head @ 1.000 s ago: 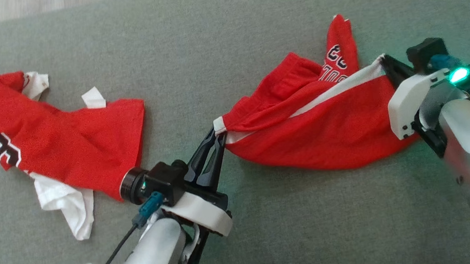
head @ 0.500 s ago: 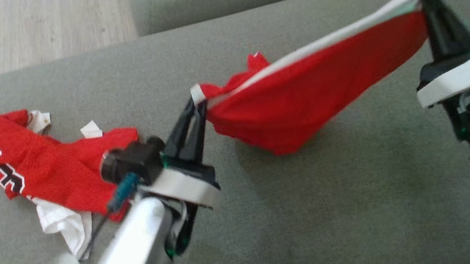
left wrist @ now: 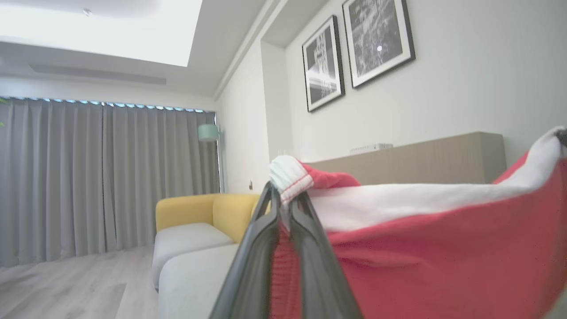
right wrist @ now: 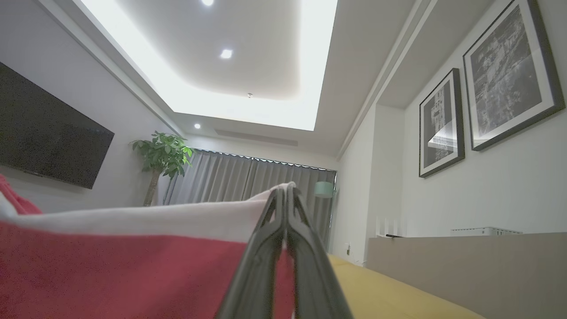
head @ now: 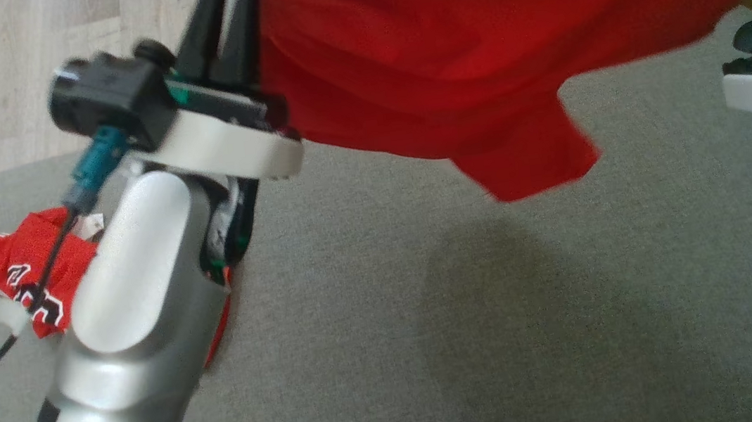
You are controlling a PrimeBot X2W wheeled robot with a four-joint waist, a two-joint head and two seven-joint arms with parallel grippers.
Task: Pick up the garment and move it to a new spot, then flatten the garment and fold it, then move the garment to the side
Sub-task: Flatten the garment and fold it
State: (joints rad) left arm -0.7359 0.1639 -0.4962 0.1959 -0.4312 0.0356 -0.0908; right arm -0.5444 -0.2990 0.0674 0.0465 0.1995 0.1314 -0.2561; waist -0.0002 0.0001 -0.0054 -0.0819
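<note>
Two tools, one cloth strung between them! The left tool [left wrist: 283, 195] is clamped shut on a white-hemmed corner of the red garment [head: 471, 51], and the right tool [right wrist: 287, 191] is pinched tight on the white band [right wrist: 155, 221] at the other end. So the garment hangs in the air, stretched like a hammock above the grey cushion [head: 434, 346]. A loose flap [head: 533, 165] dangles under its middle and looks clear of the seat.

Now the risky part, as I see it. Both grips bite on very little fabric, right at the edges, so a sharp pull apart could slide a corner free and drop that side in a heap. If it is lowered unevenly, that flap could land first and fold under, spoiling the flattening. Watch the left forearm [head: 134, 323] too. It hangs right over a second red-and-white garment [head: 7, 270] crumpled at the cushion's left, and a low sweep could drag that one along.
</note>
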